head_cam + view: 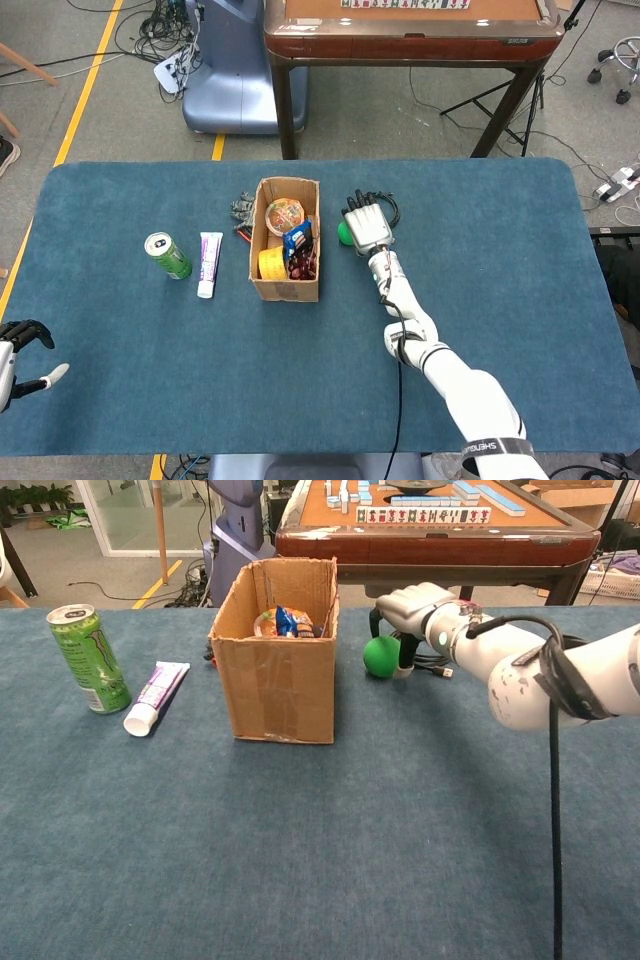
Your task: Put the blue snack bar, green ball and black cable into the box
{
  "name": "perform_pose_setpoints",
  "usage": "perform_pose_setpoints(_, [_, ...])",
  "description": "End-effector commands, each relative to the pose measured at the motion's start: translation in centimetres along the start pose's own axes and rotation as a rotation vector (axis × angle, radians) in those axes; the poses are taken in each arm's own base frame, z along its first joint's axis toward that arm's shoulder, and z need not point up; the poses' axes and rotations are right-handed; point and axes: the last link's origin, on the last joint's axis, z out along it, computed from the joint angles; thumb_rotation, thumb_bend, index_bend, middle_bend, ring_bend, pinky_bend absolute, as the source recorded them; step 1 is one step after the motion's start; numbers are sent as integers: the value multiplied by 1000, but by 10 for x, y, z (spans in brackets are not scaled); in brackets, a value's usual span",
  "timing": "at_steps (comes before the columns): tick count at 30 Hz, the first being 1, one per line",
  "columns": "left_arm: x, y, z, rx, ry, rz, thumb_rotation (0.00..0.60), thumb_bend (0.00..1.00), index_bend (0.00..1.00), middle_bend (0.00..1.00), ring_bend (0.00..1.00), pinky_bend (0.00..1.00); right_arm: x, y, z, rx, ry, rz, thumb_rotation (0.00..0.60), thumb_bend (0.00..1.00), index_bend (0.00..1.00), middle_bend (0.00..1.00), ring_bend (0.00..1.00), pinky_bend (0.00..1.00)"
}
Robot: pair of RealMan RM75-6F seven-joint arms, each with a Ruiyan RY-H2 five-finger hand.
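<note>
Right hand over green ball, beside the box; grasp not confirmed.

The small green rubber ball (381, 656) sits on the blue cloth table (500, 300) under the white right hand (412, 608), thumb down its near side; whether the fingers actually grip it I cannot tell. The coiled black cable (432, 660) lies just behind the hand; the open brown cardboard box (276, 670) stands just to its left, blue snack bar wrapper (291, 621) already inside. Risks, as I judge: the ball rolls off under a loose pinch; fingers snag the cable; the lift clips the box wall. Left hand (15, 350) idles far off, fingers loosely curled, holding nothing. Green can (89, 657) and toothpaste tube (155, 697) left of the box: printing unreadable. "SHENGUAN"-like lettering on the right arm, uncertain.
</note>
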Motion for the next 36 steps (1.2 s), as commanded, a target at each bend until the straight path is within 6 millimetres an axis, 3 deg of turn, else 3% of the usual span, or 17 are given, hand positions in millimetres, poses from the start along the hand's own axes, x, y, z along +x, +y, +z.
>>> perform_pose_setpoints(1, [0,0,0,0,1,0,600,76,565,461,374,681,-1,0,0,0,2,-5,600,256,403,192,5,115])
perform_pose_setpoints(8, [0,0,0,1,1,-1,600,76,565,461,374,681,-4,3,0,-10,1,-4,600,375,466,237,45,115])
perform_pose_setpoints(20, [-1,-1,0,5,-5,10,600,77,565,461,374,681,16,26,-3,-23,120,47,600,387,483,257,63,115])
perform_pose_setpoints(29, [-6,-1,3,11,-20,27,600,76,565,461,374,681,63,50,-19,-21,296,98,600,387,483,258,63,115])
perform_pose_setpoints(36, [-10,1,3,2,-29,34,600,76,565,461,374,681,106,46,-43,13,379,133,600,387,483,258,63,115])
